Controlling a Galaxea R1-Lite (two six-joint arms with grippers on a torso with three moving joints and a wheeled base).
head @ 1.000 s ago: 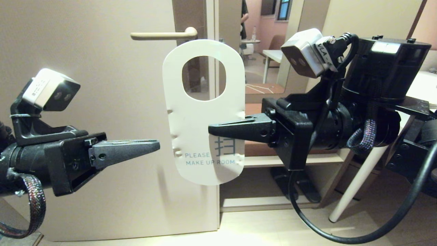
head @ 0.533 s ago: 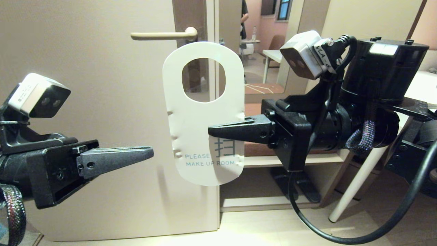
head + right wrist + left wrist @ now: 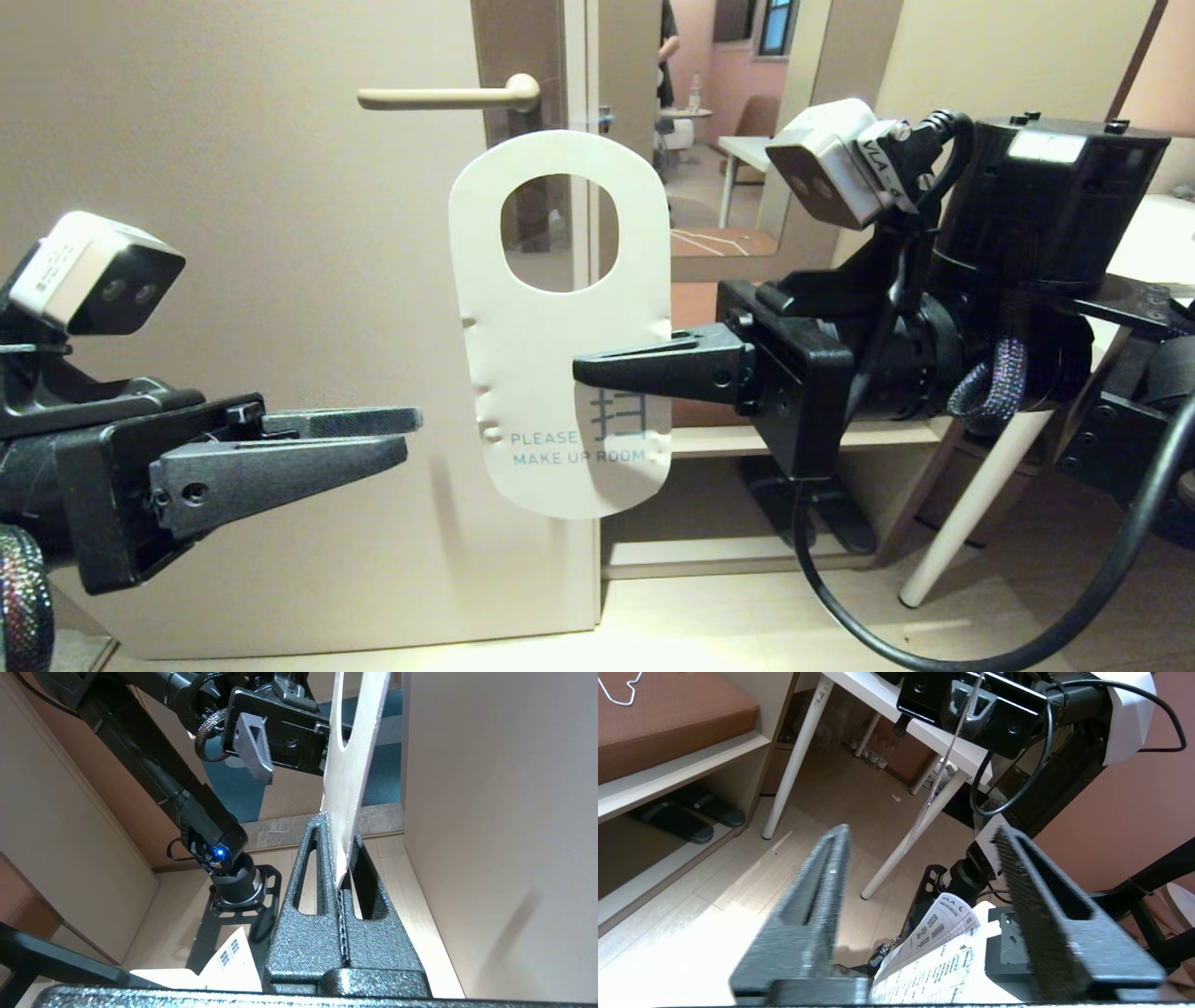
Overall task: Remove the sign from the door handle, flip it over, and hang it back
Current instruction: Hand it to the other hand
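The sign (image 3: 558,373) hung in the air in front of the door (image 3: 233,280), off the door handle (image 3: 448,95), which stood above it and to its left. The sign was upright with its white face toward the room, the oval hole at the top and the words "PLEASE MAKE UP ROOM" printed near the lower edge. Several small dents marked its left edge.

The right gripper (image 3: 583,364) reached in from the right at a level attitude and was clamped on the right edge of the sign at about mid-height. The right wrist view showed the card (image 3: 348,788) edge-on, pinched between the two closed fingers (image 3: 322,868).

The left gripper (image 3: 411,434) was positioned to the left of the sign, slightly lower than the right gripper, with its tips near the sign but apart from it. Its fingers (image 3: 822,882) were spread and held nothing.

To the right of the door edge stood a low shelf unit (image 3: 803,434) with dark slippers (image 3: 686,816) beneath it. A white table leg (image 3: 980,495) slanted to the floor at far right.
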